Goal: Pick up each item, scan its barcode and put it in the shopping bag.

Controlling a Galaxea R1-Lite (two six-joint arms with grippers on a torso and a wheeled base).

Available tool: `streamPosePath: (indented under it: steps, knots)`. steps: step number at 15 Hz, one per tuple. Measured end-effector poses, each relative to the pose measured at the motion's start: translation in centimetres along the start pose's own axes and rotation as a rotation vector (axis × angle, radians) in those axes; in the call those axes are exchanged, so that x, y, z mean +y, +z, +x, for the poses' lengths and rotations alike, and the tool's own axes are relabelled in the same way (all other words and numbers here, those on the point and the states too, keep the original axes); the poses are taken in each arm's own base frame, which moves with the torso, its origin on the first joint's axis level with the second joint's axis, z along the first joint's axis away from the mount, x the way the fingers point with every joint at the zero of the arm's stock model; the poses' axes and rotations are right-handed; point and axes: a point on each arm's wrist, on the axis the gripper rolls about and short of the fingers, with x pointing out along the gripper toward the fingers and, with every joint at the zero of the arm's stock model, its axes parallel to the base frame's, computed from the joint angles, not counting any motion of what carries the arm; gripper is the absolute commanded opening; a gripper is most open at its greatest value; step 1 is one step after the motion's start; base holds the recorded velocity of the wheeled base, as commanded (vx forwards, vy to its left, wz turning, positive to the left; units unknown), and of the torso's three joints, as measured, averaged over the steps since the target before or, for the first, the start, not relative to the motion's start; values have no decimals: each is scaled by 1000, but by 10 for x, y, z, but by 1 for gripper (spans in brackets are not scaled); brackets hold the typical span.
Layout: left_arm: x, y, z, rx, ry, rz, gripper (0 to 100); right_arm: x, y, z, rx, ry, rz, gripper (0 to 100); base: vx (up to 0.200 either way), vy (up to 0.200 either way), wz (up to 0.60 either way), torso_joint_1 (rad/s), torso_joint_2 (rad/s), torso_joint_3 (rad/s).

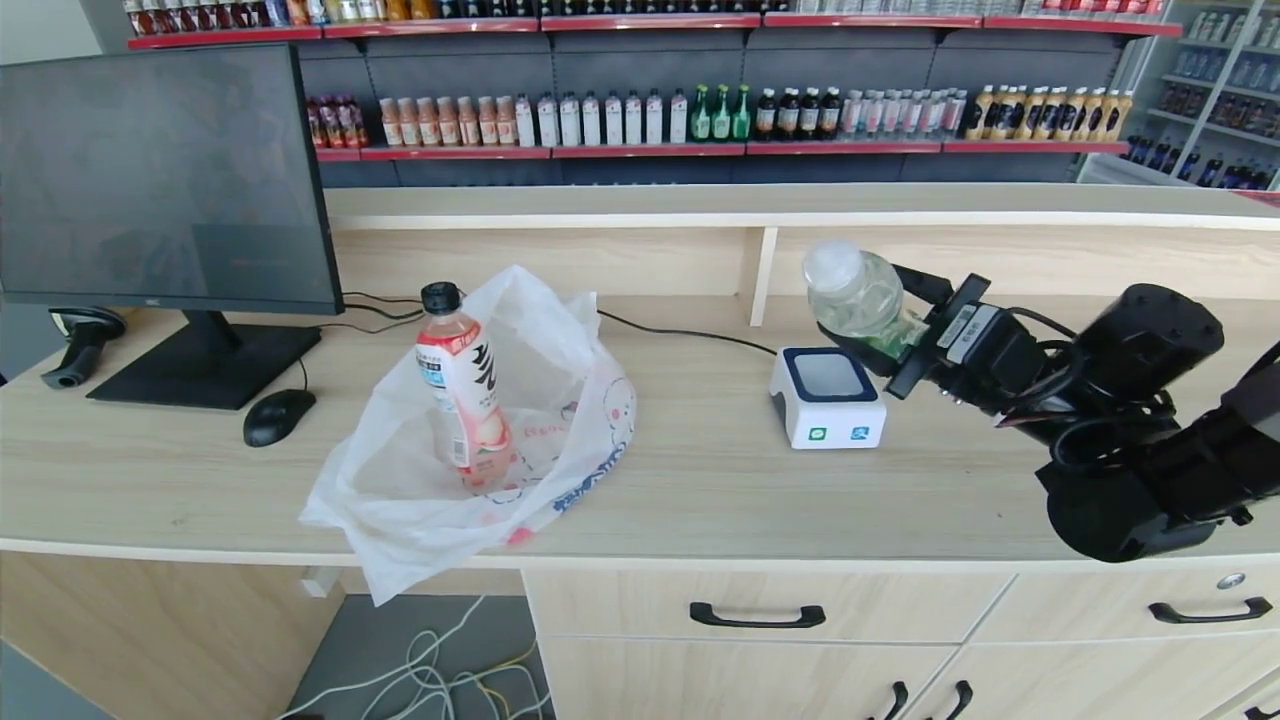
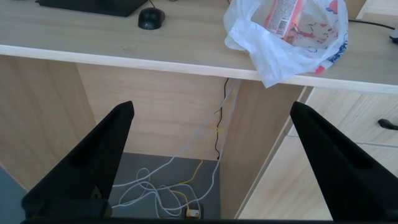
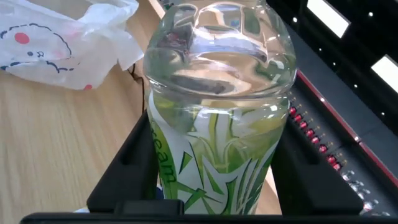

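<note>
- We are clamping our right gripper (image 1: 903, 332) around the green-labelled bottle (image 1: 855, 290).
- We are holding it just beside the scanner (image 1: 828, 395), at its one o'clock.
- Our left gripper (image 2: 211, 107) is hanging wide apart, grasping nothing, in front of the counter (image 2: 124, 43) edge.
- The shopping bag (image 1: 560, 400), at the scanner's nine o'clock, is holding a pink bottle (image 1: 462, 385).

Light wood counter (image 1: 700, 480): red-edged shelving (image 1: 640, 150) stocked with bottles stands behind it, a monitor (image 1: 160, 170) on its left end, black-handled drawers (image 1: 757, 615) under its top, grey floor (image 1: 400, 630) with loose cables (image 1: 440, 672) beneath.
</note>
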Motion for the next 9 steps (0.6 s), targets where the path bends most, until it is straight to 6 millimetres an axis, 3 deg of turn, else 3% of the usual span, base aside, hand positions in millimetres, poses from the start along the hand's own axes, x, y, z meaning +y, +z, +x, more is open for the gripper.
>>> streamPosePath:
  steps: [9]
  knots:
    - [0,0,0,0,0,0,100,2,-13,7,-27,19,-15,0,0,0,0,0,0,0]
